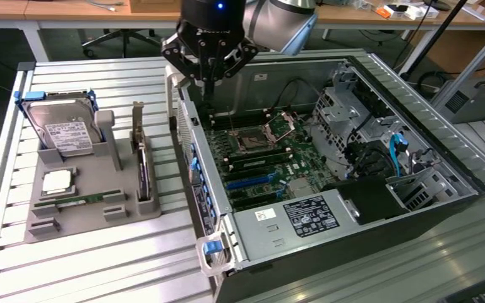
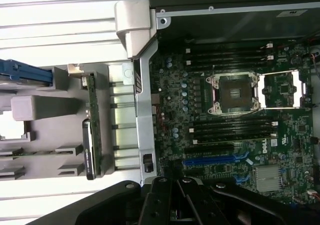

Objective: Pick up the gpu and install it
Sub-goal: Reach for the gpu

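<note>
- Your gripper (image 1: 208, 95) hangs over the open computer case (image 1: 444, 170), above the back edge of the motherboard (image 1: 259, 158) by the wall nearest the tray. Its jaws are pressed together with nothing between them.
- The gpu (image 1: 141, 170) stands on edge in a slot of the grey tray (image 1: 83, 214), outside the case on the exterior view's left. Its metal bracket (image 1: 137, 117) is at the far end, and the gripper is well apart from it.
- In the wrist view the gpu (image 2: 89, 135) sits upright in the tray, just beside the case wall, while the gripper (image 2: 172, 185) points at the motherboard.
- A hard drive (image 1: 67, 129) leans in the same tray, and a memory stick (image 1: 78, 201) lies nearer the front.
- On the motherboard the processor socket (image 1: 251, 140) sits open, its lid raised.
</note>
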You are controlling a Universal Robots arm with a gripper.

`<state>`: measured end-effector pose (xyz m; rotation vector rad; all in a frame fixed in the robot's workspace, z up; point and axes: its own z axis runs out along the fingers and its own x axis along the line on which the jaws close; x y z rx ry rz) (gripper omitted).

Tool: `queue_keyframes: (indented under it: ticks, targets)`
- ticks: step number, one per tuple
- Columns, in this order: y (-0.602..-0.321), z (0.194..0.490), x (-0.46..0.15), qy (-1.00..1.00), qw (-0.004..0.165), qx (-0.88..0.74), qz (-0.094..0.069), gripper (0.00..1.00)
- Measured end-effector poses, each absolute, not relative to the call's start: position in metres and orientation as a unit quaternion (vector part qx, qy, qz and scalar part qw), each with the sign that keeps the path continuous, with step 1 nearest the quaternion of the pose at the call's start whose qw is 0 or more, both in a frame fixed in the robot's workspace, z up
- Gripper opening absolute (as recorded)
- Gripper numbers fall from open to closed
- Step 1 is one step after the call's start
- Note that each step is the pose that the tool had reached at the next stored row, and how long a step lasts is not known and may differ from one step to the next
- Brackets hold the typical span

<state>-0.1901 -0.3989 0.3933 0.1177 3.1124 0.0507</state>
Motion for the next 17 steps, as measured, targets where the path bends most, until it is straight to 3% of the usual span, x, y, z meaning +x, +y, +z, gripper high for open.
queue_keyframes:
  ticks: [17]
  targets:
    - [-0.3989,0.3933,-0.1967,0.999,0.013,0.038,0.015,0.11]
